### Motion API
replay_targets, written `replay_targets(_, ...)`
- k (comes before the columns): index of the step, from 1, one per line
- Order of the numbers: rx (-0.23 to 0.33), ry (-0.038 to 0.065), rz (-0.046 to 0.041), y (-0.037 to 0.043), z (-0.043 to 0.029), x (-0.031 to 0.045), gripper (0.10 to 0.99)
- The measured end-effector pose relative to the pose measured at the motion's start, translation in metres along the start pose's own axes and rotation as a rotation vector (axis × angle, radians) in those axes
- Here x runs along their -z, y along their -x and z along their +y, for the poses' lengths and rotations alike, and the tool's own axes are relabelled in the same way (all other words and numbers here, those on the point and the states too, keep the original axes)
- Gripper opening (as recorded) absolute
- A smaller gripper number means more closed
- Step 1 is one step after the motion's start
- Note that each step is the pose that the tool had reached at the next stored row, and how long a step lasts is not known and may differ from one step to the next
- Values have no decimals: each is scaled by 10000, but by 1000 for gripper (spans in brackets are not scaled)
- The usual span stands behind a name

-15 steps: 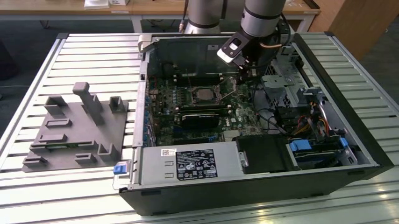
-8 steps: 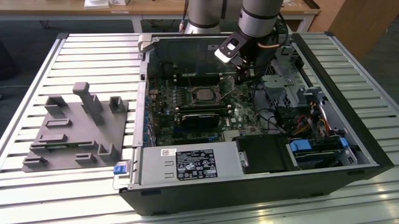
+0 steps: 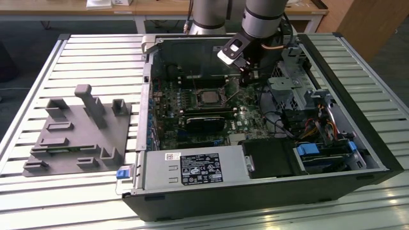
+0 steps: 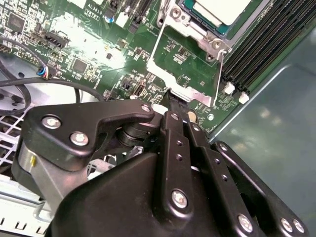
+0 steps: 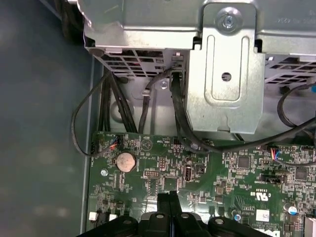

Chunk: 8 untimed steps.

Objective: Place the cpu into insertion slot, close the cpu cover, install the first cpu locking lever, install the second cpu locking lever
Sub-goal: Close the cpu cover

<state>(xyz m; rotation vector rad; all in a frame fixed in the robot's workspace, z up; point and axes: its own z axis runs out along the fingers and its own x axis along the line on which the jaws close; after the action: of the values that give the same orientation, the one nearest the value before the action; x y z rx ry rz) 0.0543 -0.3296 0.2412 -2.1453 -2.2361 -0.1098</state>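
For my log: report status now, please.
Gripper shut, at edge of open silvery metal frame cpu cover. Pale silvery square cpu sits in silver-rimmed insertion slot.

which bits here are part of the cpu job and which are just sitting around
job: cpu, in the insertion slot; cpu cover, swung open; gripper, shut, beside the cover's edge

lying about: grey fixture, power supply, coin cell, drive cage

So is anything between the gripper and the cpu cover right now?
Nothing visible. In the second wrist view the gripper has its tips closed, right at the edge of the open cpu cover. The cpu lies in the insertion slot just beyond it.
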Motion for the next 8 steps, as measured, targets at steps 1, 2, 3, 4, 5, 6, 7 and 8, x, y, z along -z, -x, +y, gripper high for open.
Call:
replay_targets(1, 0, 0, 0, 0, -8, 0, 122)
replay_targets(2, 0, 0, -1, -1, -17, 0, 122)
replay_targets(3, 1, 0, -1, -2, -38, 1, 122)
replay_targets(4, 1, 0, -1, -2, -49, 1, 122)
replay_targets(5, 0, 0, -1, -3, -63, 1, 122)
replay_targets(6, 0, 0, -1, -3, -77, 2, 122)
replay_targets(7, 0, 0, -1, -4, -91, 2, 122)
replay_targets(8, 0, 0, -1, -4, -104, 2, 122)
